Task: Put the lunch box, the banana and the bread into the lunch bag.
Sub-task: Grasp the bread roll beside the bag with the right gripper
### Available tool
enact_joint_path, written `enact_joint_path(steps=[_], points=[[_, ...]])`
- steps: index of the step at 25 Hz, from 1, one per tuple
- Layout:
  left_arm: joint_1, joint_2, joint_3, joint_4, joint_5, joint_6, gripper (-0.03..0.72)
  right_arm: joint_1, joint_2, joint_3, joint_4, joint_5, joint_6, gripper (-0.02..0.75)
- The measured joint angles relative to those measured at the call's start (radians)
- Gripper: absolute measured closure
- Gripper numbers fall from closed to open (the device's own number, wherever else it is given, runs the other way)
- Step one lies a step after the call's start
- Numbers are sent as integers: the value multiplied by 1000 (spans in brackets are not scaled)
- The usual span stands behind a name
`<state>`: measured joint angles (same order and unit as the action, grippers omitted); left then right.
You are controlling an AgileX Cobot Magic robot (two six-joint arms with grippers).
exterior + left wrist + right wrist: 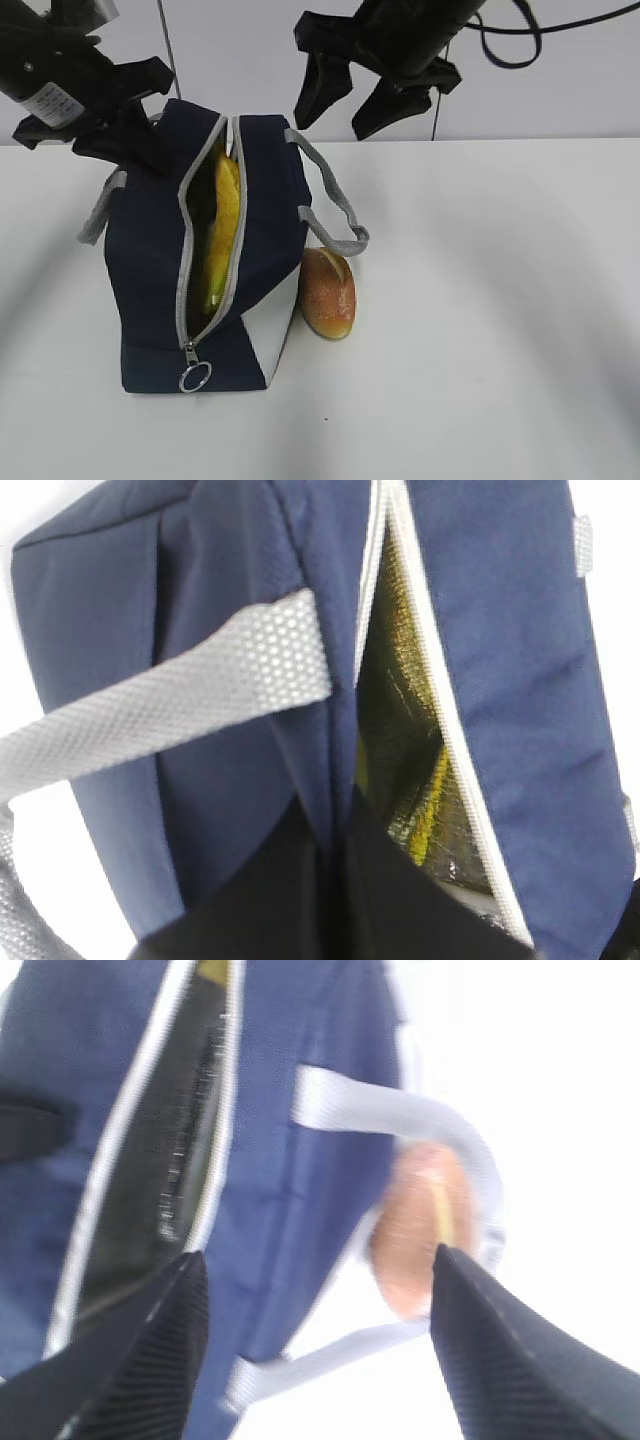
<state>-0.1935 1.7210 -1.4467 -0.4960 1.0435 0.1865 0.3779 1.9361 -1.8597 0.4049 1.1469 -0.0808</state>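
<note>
The navy lunch bag stands on the white table with its top zipper open. The yellow banana lies inside the opening. The bread lies on the table against the bag's right side, below the grey handle. My left gripper is shut on the bag's left top fabric, pinched between its jaws in the left wrist view. My right gripper hangs open and empty above the bag's far end; in its wrist view the bread shows between the fingers. The lunch box is out of view.
The zipper's metal ring pull hangs at the bag's near end. The bag's silver lining shows through the opening. Bare white table stretches to the right of the bread and in front of the bag.
</note>
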Motion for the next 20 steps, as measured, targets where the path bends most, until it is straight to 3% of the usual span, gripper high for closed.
enact_joint_path(steps=[6,12,20], points=[[0,0,0,5,1,0,691,0,-85,70,-103,29,14,226],[0,0,0,5,2,0,691,0,-166,317,-109,-62,-2,225],[0,0,0,8,2,0,691,0,-292,671,27,-299,-213,226]])
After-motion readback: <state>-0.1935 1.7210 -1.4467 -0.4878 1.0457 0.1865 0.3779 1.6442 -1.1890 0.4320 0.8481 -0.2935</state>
